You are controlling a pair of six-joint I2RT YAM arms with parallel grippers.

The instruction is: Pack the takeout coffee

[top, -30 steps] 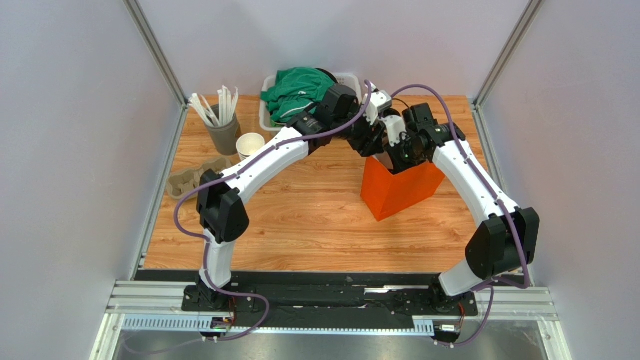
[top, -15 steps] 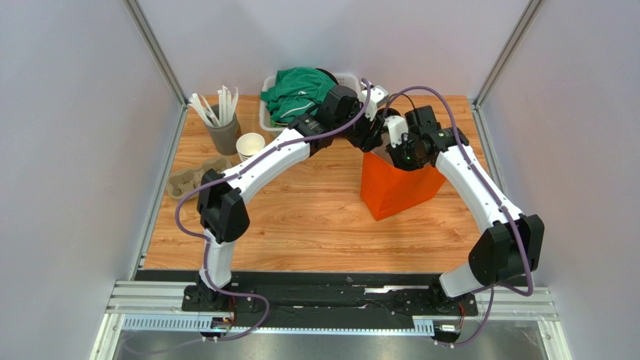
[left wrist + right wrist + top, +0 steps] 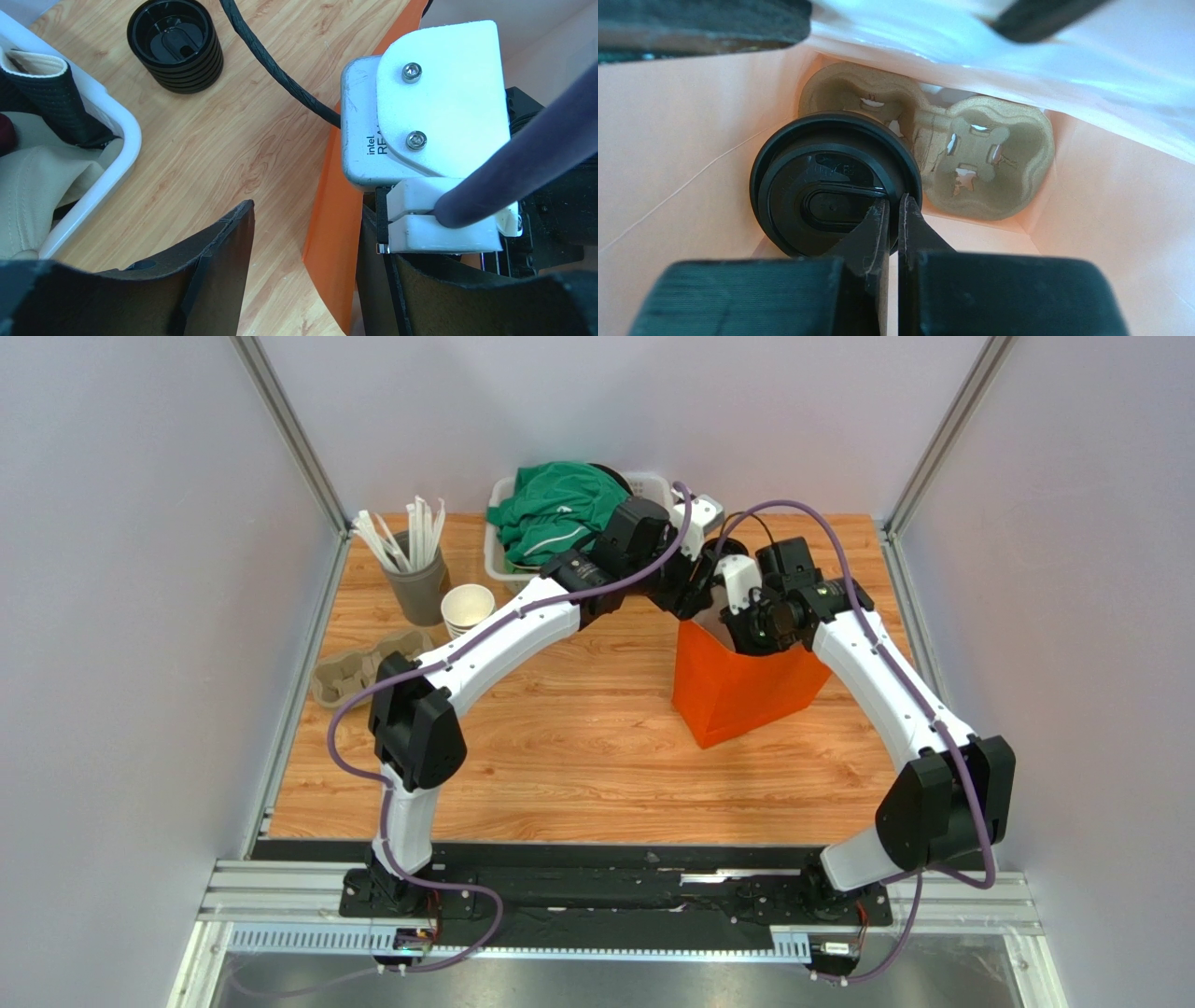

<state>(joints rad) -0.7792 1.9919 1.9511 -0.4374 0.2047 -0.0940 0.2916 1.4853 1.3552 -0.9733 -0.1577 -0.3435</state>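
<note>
Inside the orange paper bag (image 3: 730,693), the black-lidded takeout coffee (image 3: 829,189) sits beside a beige pulp carrier (image 3: 980,161). The right gripper (image 3: 894,206) has its jaws closed at the lid, and the left gripper (image 3: 305,217) has its jaws apart over the bag's rim.

The right gripper (image 3: 893,210) has hardly moved, exposing about as much of the orange paper bag's (image 3: 737,693) front as before; the left gripper (image 3: 302,218) sits slightly farther back.

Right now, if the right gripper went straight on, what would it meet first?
Probably the lid of the takeout coffee in the orange bag; the right gripper looks almost on it.
</note>
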